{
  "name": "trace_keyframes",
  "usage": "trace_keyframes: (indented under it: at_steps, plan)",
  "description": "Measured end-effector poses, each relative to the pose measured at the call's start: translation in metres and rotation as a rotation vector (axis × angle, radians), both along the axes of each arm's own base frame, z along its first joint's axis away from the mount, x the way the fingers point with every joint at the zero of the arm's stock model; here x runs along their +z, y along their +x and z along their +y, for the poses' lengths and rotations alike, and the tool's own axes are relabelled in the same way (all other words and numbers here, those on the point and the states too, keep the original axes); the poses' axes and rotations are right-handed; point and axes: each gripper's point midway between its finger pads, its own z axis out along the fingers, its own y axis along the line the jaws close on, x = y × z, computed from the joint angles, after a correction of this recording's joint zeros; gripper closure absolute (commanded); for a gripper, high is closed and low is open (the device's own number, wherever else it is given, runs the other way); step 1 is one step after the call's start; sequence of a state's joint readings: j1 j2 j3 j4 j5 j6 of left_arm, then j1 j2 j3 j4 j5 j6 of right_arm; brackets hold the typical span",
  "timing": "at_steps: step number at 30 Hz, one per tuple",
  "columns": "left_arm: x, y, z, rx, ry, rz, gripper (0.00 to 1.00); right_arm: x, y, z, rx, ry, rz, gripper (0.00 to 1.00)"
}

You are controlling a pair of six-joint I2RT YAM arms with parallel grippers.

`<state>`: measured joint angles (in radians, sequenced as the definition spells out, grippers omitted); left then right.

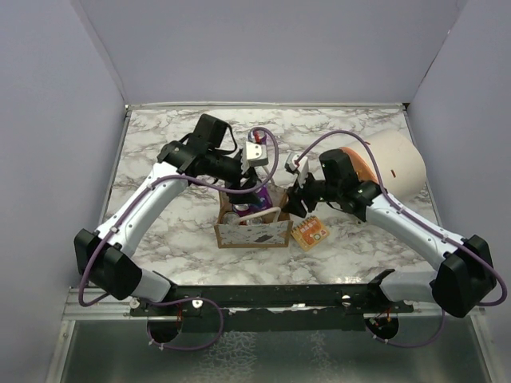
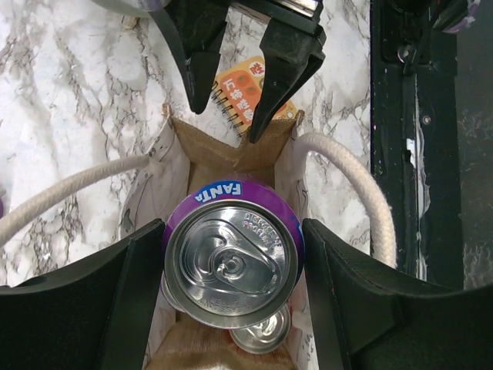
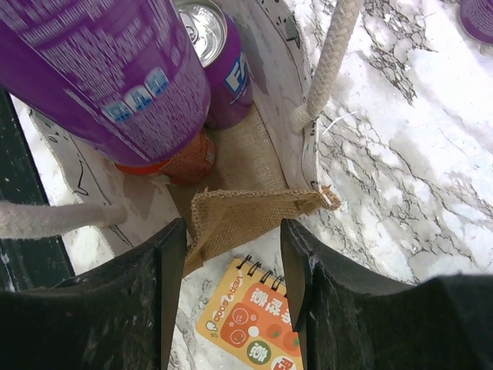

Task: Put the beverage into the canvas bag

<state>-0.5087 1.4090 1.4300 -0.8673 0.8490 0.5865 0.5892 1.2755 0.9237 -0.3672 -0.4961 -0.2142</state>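
Note:
The canvas bag (image 1: 251, 234), tan with a pale patterned front and white rope handles (image 2: 348, 179), stands open at mid-table. My left gripper (image 1: 257, 191) is shut on a purple Fanta can (image 2: 231, 254) and holds it tilted, its lower part inside the bag's mouth (image 2: 223, 154). Two other cans lie below in the bag, one purple (image 3: 223, 58) and one orange (image 3: 189, 158). My right gripper (image 3: 233, 231) is open, its fingers either side of the bag's folded right end wall (image 3: 239, 212), not squeezing it. The held can (image 3: 100, 69) fills that view's upper left.
An orange spiral notebook (image 1: 309, 232) lies on the marble right of the bag, under my right gripper. A large white and orange cylinder (image 1: 395, 163) lies at the back right. A small purple object (image 3: 479, 15) sits further off. The black rail (image 2: 416, 116) runs along the near edge.

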Motion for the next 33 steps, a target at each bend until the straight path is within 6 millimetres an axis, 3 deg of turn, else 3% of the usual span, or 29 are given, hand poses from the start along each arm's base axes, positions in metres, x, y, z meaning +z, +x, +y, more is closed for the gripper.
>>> trace_keyframes:
  at_steps: [11, 33]
  plan:
    - [-0.028, -0.006, -0.028, -0.104, 0.033, 0.015, 1.00, 0.000, -0.002, -0.011, -0.014, 0.023, 0.000, 0.45]
    - [-0.052, -0.019, -0.052, -0.203, 0.035, -0.008, 1.00, -0.001, -0.009, -0.018, 0.014, 0.084, 0.019, 0.40]
